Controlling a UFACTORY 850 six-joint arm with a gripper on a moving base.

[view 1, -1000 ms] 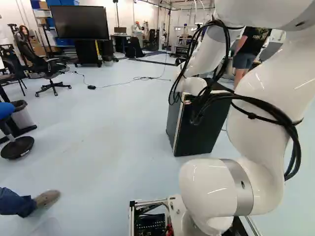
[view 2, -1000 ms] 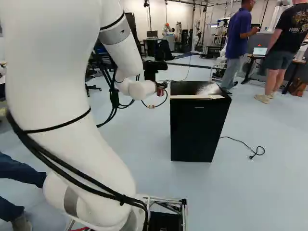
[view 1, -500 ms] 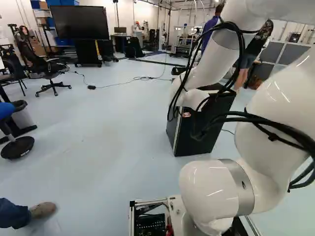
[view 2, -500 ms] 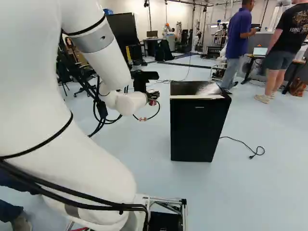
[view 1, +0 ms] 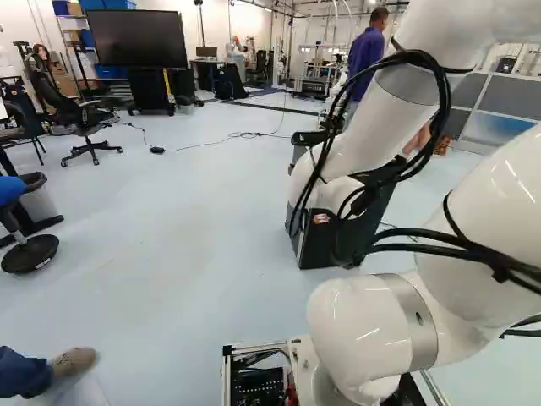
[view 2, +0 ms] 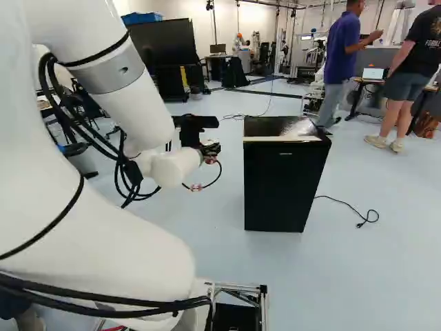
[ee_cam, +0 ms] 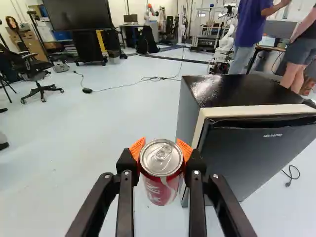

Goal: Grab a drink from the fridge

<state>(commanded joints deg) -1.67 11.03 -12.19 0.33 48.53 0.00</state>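
So, nearest first: the jointed white arm (view 2: 141, 103) reaches ahead off the base, black cables (view 1: 500, 275) strapped along it in loose loops; slack is presumably there so the wrist can turn without tugging; those loops are also what I'd watch for snagging on the next swing.

Black two-finger gripper (ee_cam: 160, 152) is closed on the drink, a red-and-silver soda can (ee_cam: 161, 185); the orange pads (ee_cam: 137, 148) press in from both sides just under the lid; sensible spot, since pads on opposite sides centre a round wall and leave the tab and the lower body free; can looks roughly upright, which should keep it from slipping askew; thin wall, so I'd hold force modest, too much could dent it, too little could let it slide.

Can hangs beside the small black fridge (view 2: 282, 183), off its side rather than over its top, seemingly to keep clear of the door's swing; pale strip edges the front; door looks shut or nearly, can't tell if it's sealed; the grab itself looks done, so what's left is likely carrying or handing over, swinging away from that front corner.

Past that, the black power cord (view 2: 337, 199) trails on the floor beside the fridge, plug end lying loose, so probably unpowered; farther out, a black office chair (ee_cam: 30, 69) and a big dark screen (ee_cam: 79, 15), both well apart from the arm's work.
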